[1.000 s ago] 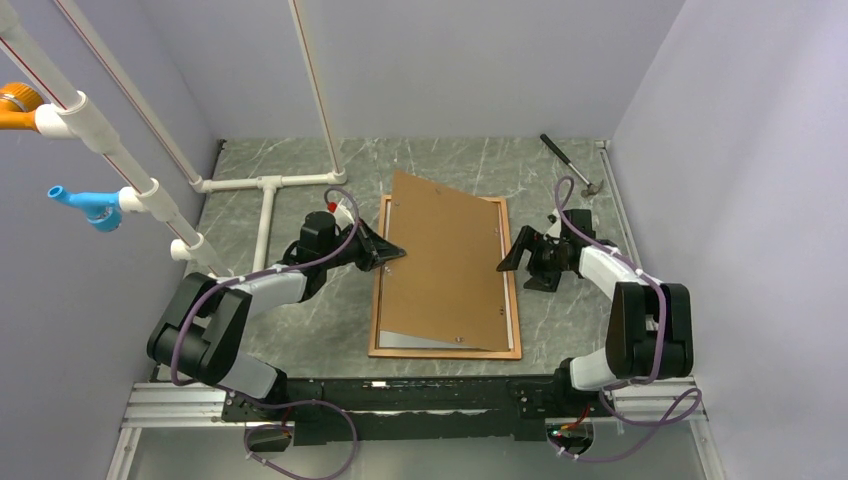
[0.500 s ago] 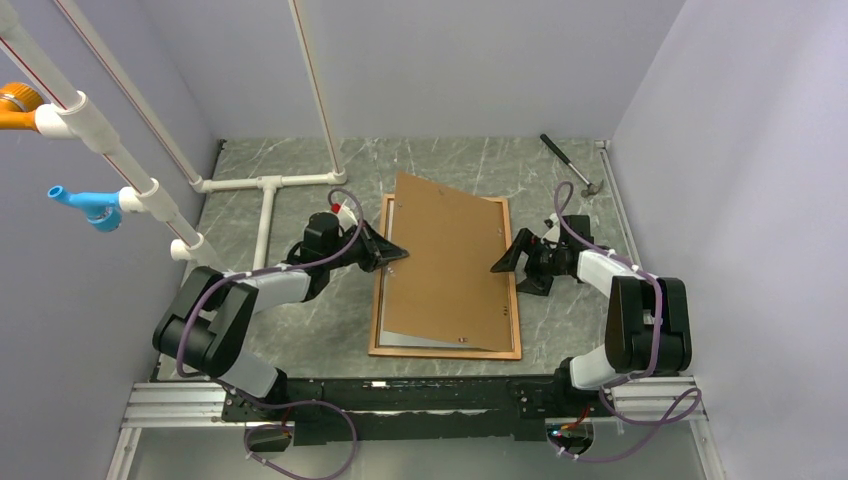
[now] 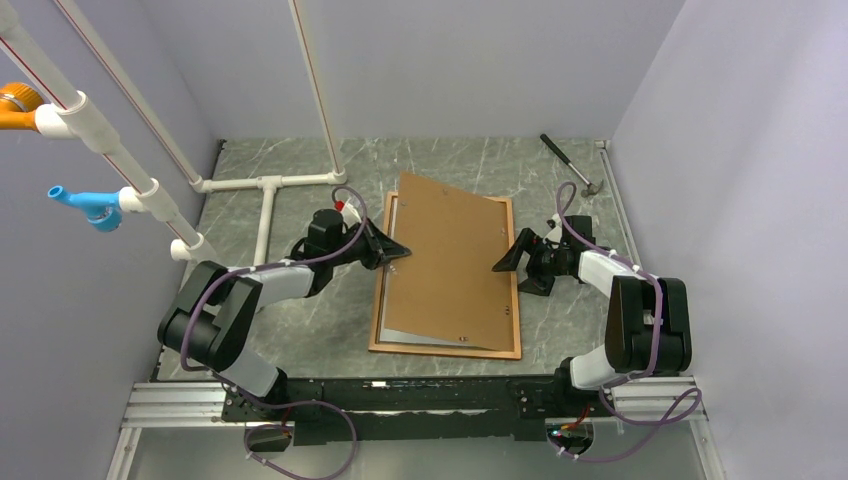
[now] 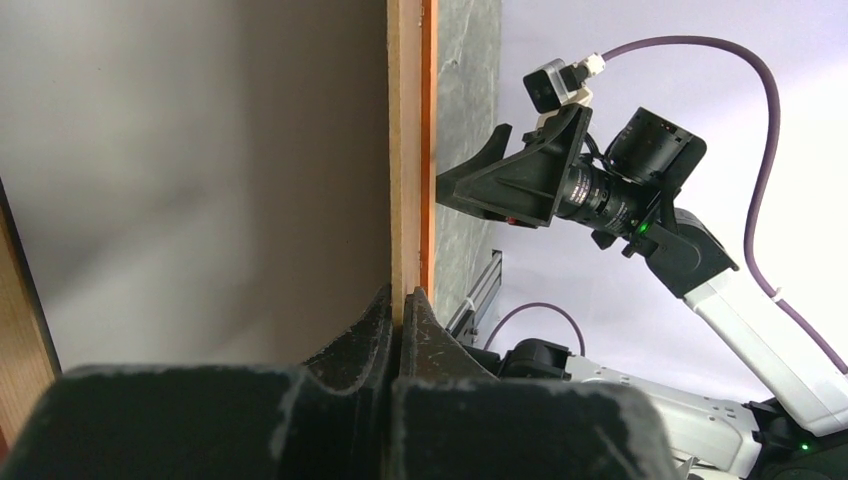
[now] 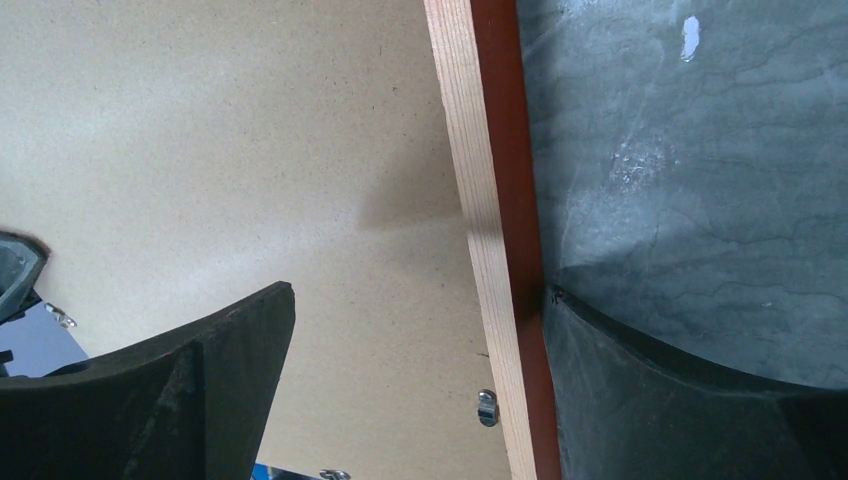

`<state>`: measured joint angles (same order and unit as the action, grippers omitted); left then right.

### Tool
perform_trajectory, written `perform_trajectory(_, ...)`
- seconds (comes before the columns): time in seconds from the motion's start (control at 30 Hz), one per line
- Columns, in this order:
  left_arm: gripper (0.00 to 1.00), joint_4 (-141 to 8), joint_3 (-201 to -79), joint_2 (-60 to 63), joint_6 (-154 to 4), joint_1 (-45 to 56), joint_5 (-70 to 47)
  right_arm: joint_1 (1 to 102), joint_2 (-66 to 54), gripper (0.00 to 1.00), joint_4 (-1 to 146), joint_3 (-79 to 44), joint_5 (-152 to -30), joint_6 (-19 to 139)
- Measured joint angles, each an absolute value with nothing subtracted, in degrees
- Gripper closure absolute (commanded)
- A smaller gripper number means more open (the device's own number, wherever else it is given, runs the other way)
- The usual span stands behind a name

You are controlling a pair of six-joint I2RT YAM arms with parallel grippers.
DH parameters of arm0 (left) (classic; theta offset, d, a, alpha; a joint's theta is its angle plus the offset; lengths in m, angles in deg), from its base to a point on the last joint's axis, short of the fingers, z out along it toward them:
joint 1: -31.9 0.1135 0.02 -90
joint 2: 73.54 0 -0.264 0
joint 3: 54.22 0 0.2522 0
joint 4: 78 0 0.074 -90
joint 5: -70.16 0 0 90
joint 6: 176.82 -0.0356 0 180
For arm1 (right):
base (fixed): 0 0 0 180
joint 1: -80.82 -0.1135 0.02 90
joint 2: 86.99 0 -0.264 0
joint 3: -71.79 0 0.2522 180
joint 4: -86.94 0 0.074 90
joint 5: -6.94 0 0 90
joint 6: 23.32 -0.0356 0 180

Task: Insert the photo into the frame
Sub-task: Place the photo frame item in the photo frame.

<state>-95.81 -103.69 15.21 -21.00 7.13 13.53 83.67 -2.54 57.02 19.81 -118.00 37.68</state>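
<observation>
The frame point(image 3: 515, 310) lies flat on the table, reddish-brown with a pale inner edge point(image 5: 495, 200). A brown fibreboard backing panel point(image 3: 450, 270) rests skewed on it, its far-left corner past the frame. A pale strip point(image 3: 405, 340) shows under the panel along the near and left sides; it looks like the photo's white back. My left gripper point(image 3: 398, 253) is shut on the panel's left edge point(image 4: 400, 298). My right gripper point(image 3: 507, 262) stands open astride the frame's right rail point(image 5: 418, 292), one finger over the panel and one on the table.
A hammer point(image 3: 570, 165) lies at the back right. A white pipe rig point(image 3: 265, 185) with blue point(image 3: 85, 205) and orange point(image 3: 15, 105) fittings fills the left and back. A small metal tab point(image 5: 487, 405) sits by the frame's right rail.
The left gripper and the panel's left edge have shifted slightly right, baring more pale strip on the left. The right gripper closed in on the right rail, then held still.
</observation>
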Motion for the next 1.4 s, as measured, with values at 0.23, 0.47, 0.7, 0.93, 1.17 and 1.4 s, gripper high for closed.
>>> perform_trajectory(0.23, 0.83, -90.4, -106.8, 15.2, -24.3, 6.9, 13.2, 83.7, -2.5, 0.07, 57.1, 19.8, -117.9, 37.7)
perform_trajectory(0.47, 0.5, -82.8, -109.6, 15.2, -29.9, 6.1, 12.5, 83.7, -2.5, 0.07, 57.1, 19.8, -118.1, 37.7)
perform_trajectory(0.7, 0.32, -77.1, -111.4, 15.5, -34.2, 5.7, 11.6, 83.6, -2.5, 0.07, 57.0, 19.8, -118.3, 37.7)
perform_trajectory(0.93, 0.21, -70.3, -114.1, 16.8, -38.1, 4.9, 9.4, 83.6, -2.5, 0.07, 57.0, 19.8, -118.7, 37.7)
perform_trajectory(1.17, 0.17, -63.3, -118.4, 19.7, -41.6, 3.2, 5.7, 83.6, -2.5, 0.07, 57.0, 19.8, -118.7, 37.7)
perform_trajectory(1.4, 0.12, -53.6, -124.4, 21.9, -45.7, 0.5, -0.2, 83.6, -2.5, 0.06, 57.0, 19.8, -118.6, 37.7)
